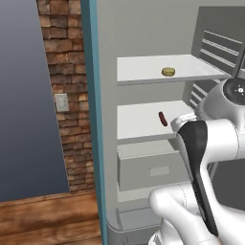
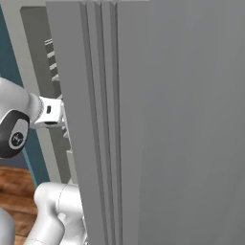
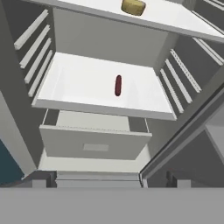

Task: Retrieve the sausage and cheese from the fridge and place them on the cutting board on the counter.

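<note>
Sausage (image 1: 162, 118): small and dark red, lying alone on the middle white shelf (image 1: 143, 125) of the open fridge (image 1: 107, 72). Cheese (image 1: 168, 72): small and yellow, on the shelf above. Pale drawer (image 1: 148, 167) just below the sausage shelf. Gripper: wide open, holding nothing, well back from the sausage.

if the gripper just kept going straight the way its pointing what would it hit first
Probably the middle shelf of the open fridge, near the sausage. The hand view looks straight in with nothing in between, though depth is hard to judge.
</note>
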Available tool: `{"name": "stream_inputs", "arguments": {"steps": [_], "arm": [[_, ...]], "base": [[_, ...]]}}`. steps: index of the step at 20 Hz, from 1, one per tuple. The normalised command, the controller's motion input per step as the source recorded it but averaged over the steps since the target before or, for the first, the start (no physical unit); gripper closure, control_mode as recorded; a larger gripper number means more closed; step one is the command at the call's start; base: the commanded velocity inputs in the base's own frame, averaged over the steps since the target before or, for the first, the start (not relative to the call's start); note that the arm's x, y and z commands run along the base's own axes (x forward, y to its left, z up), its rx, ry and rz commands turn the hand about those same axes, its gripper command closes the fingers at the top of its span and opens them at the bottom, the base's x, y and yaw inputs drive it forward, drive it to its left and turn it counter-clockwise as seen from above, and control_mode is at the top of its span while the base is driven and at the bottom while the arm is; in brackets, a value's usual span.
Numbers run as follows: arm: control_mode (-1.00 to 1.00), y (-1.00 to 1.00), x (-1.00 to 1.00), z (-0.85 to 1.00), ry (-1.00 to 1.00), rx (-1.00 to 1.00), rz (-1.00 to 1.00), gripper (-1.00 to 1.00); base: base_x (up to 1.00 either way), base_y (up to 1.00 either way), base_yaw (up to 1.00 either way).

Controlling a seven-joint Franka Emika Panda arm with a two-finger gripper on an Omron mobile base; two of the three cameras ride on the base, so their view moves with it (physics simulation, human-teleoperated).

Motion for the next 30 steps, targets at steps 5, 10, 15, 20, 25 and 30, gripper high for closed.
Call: {"name": "stream_inputs", "arguments": {"steps": [5, 10, 15, 20, 25, 30], "arm": [[-1.00, -0.11, 0.11, 0.46, -0.01, 0.00, 0.00, -1.00], [-1.00, -0.08, 0.56, 0.36, 0.01, -0.01, 0.00, -1.00], [-1.00, -0.06, 0.62, 0.00, 0.05, 0.01, -0.06, -1.00], [-1.00, 0.00, 0.50, 0.05, -0.07, 0.06, -0.11, -1.00], [-1.00, 0.00, 0.02, 0.15, -0.32, 0.11, -0.10, -1.00], [-1.00, -0.04, 0.34, 0.17, -0.17, 0.35, 0.00, -1.00]], "base": [[0.00, 0.00, 0.00], [0.00, 0.00, 0.00], [0.00, 0.00, 0.00], [0.00, 0.00, 0.00], [0.00, 0.00, 0.00], [0.00, 0.00, 0.00]]}}
